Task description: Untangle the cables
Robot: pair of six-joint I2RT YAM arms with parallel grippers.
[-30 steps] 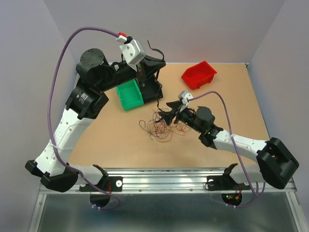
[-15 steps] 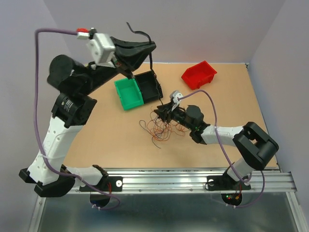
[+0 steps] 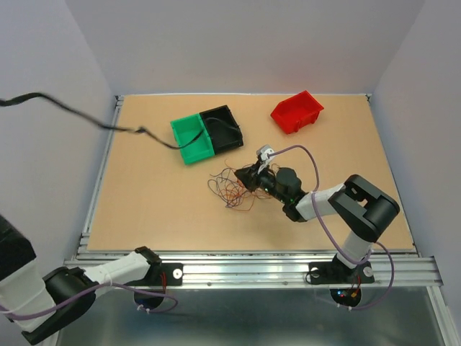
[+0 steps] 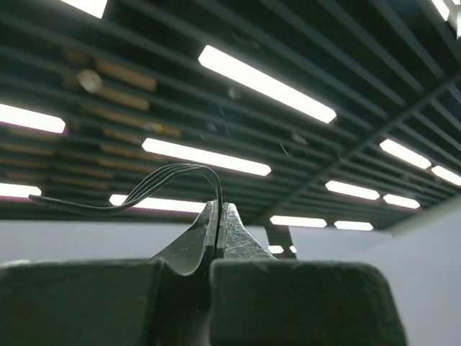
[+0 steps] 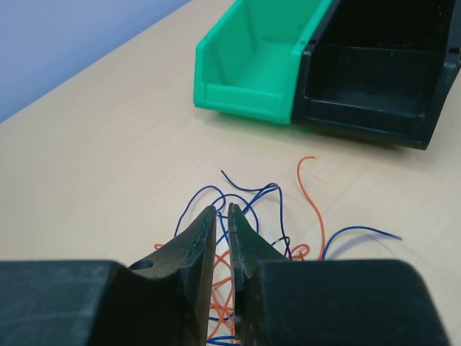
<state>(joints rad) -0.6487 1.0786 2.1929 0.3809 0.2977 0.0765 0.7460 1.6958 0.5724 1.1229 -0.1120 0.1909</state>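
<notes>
left wrist only: left tool (image 4: 218,210) pinching black cable (image 4: 184,166) | right wrist: right tool (image 5: 222,213) near-closed over cables (image 5: 320,213), grip unclear

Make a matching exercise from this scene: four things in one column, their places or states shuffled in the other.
Things:
1. red bin
2. green bin
3. tangle of cables
4. left gripper

Places or states:
A. side against the black bin
B. jaws shut on a black cable
C. apart from the other bins, toward the far right of the table
D. loose on the table, at the right gripper

Pairs: 1-C, 2-A, 3-D, 4-B
</notes>
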